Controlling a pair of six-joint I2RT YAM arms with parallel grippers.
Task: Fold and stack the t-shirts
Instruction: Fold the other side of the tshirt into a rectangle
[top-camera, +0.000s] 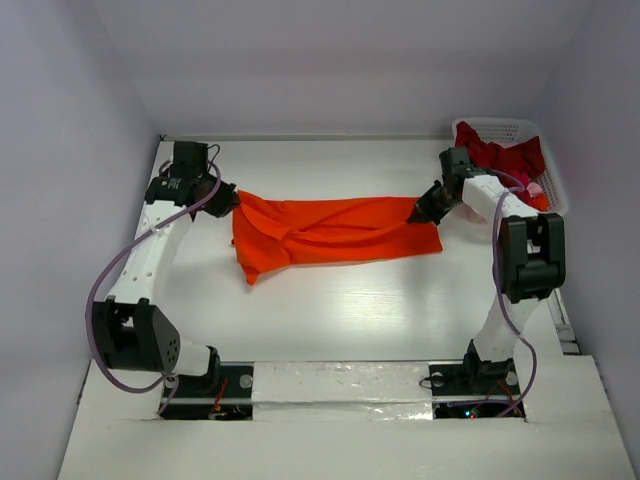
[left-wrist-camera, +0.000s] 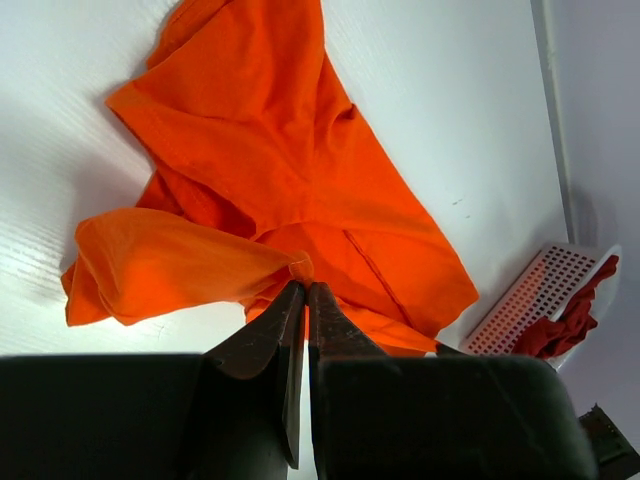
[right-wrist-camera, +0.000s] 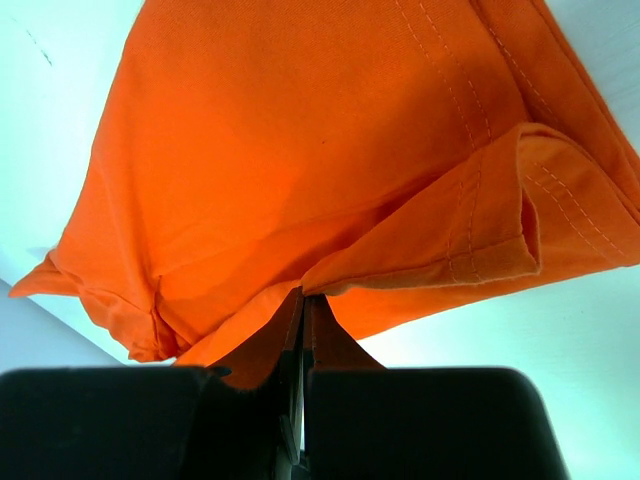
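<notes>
You are pinching the orange t-shirt at both ends. Your left gripper is clamping a small bunch of cloth at the shirt's left end. Your right gripper is biting a thin fold of fabric close to the stitched hem at the right end. Both pairs of jaws are closing down to almost nothing, with only the cloth between them.

The shirt is lying across the middle of the worktop, stretched lengthwise between your two arms. Holding opposite ends like this is letting you pull the garment taut, which is probably the point: a spread shirt is far easier to fold than a crumpled one. It is not flat yet. Long creases are running along it, and a loose flap is sagging toward you near the left end. In the right wrist view a hemmed corner is doubling over on itself.

The dark red t-shirts are waiting in a heap in the white basket at the far right corner, just behind your right arm. Judging from this, you are at the spreading stage of the first shirt, with no fold made and no stack started.
</notes>
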